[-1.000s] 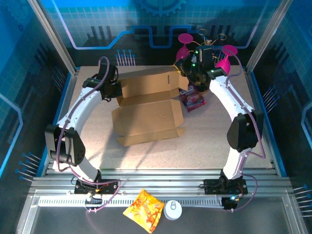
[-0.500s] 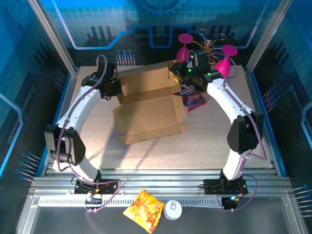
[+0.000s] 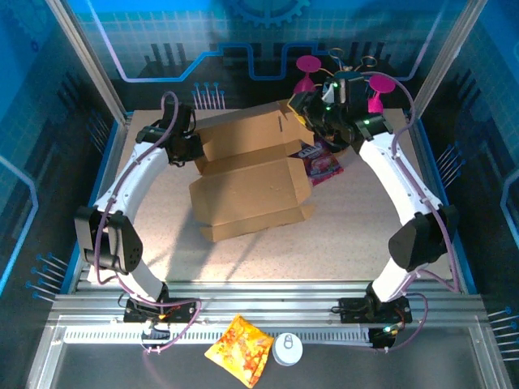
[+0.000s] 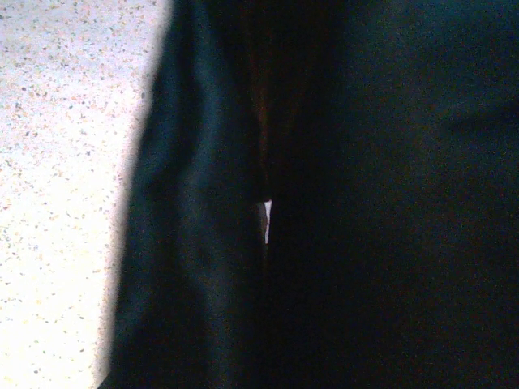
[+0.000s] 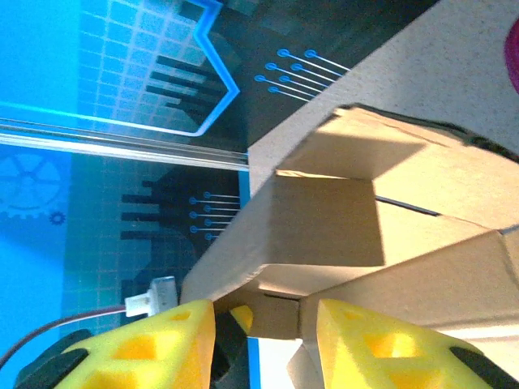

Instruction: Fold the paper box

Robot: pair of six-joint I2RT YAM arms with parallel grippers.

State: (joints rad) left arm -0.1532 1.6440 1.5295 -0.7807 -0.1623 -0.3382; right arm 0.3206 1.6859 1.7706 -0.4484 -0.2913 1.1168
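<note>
Top view: the box [image 3: 247, 190] sits mid-table [image 3: 349, 235], with its far panel raised and leaning back from the near part. The left gripper [image 3: 193, 151] is at that panel's left end, jaws together, seemingly nipping the cardboard edge. The right gripper [image 3: 308, 120] is at the panel's far right corner, above a pink packet [image 3: 321, 162] that lies just right of the box.

Left wrist view: this one is close and dark, with speckled table on the left. What is pinched cannot be made out here.

Right wrist view: the yellow fingers [image 5: 162, 344] stand apart. The gap is empty, and a cardboard corner with a side flap stands beyond it.

To do this step well, the left grip should probably act as the hinge anchor while the right closes squarely on the corner. The panel then swings along its crease without twisting, and should stay clear of the packet.
</note>
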